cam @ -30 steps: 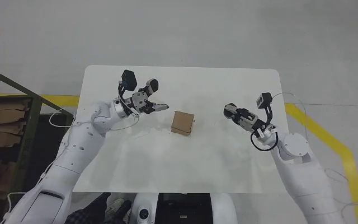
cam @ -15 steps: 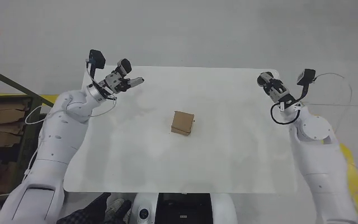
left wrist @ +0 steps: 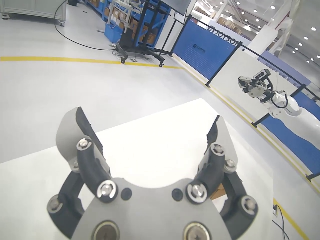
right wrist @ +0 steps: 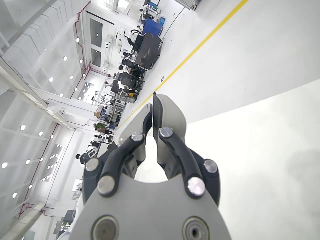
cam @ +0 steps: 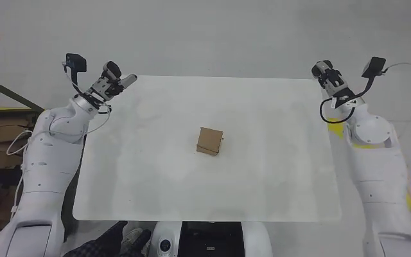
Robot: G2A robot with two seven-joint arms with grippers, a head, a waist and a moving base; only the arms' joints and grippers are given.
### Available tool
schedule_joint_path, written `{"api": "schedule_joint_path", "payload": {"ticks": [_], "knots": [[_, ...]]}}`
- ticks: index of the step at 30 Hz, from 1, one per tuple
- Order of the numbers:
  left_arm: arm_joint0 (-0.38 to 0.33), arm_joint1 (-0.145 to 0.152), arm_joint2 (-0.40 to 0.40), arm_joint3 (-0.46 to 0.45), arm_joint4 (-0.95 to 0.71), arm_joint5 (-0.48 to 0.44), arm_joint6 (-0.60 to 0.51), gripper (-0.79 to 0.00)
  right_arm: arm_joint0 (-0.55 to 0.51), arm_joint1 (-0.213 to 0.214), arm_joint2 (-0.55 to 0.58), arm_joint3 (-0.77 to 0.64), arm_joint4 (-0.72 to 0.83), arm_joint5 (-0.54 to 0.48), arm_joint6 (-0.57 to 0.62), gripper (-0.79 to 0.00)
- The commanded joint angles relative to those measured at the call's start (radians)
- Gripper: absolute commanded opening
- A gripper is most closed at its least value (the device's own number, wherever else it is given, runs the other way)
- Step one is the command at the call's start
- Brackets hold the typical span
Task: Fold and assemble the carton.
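Pulled back to far bench (cam: 257,186) corners: left claw (cam: 122,81) is held wide, right claw (cam: 319,66) pinched closed, empty; carton (cam: 210,141) is left mid-bench, prob. done.

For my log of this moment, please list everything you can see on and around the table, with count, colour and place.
carton: 1, brown, near the middle of the table, apart from both grippers.
table: 1, white, under the carton.
rack: 1, dark green, on the floor on the left arm's side of the table, holding brown cardboard.
floor line: 1, yellow, on the grey floor beyond the table.
left gripper: 1, grey and black, open, empty, at one far corner of the table.
right gripper: 1, grey and black, shut, empty, at the other far corner.
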Motion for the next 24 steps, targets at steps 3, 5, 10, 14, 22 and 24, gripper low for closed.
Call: {"api": "schedule_joint_path", "payload": {"ticks": [3,5,10,14,22,24], "knots": [[0.014,0.005,-0.027,-0.019,-0.002,0.018,-0.007,0.0,0.012,-0.002,-0.005,0.014,-0.029,0.007,-0.029,-0.785],[0.023,0.007,-0.038,-0.026,-0.006,0.023,0.001,0.0,0.014,-0.003,-0.008,0.016,-0.052,0.011,-0.048,-0.785],[0.041,0.009,-0.051,-0.037,-0.012,0.032,-0.009,0.0,0.012,-0.005,-0.01,0.015,-0.079,0.024,-0.076,-0.64],[0.042,0.009,-0.054,-0.038,-0.017,0.032,-0.013,0.0,0.012,-0.006,-0.011,0.018,-0.089,0.034,-0.085,0.0],[0.042,0.009,-0.054,-0.038,-0.017,0.032,-0.013,-0.001,0.012,-0.006,-0.011,0.018,-0.089,0.034,-0.085,-0.233],[0.042,0.009,-0.054,-0.038,-0.017,0.032,-0.013,-0.001,0.012,-0.006,-0.011,0.018,-0.089,0.034,-0.085,-0.149]]}}
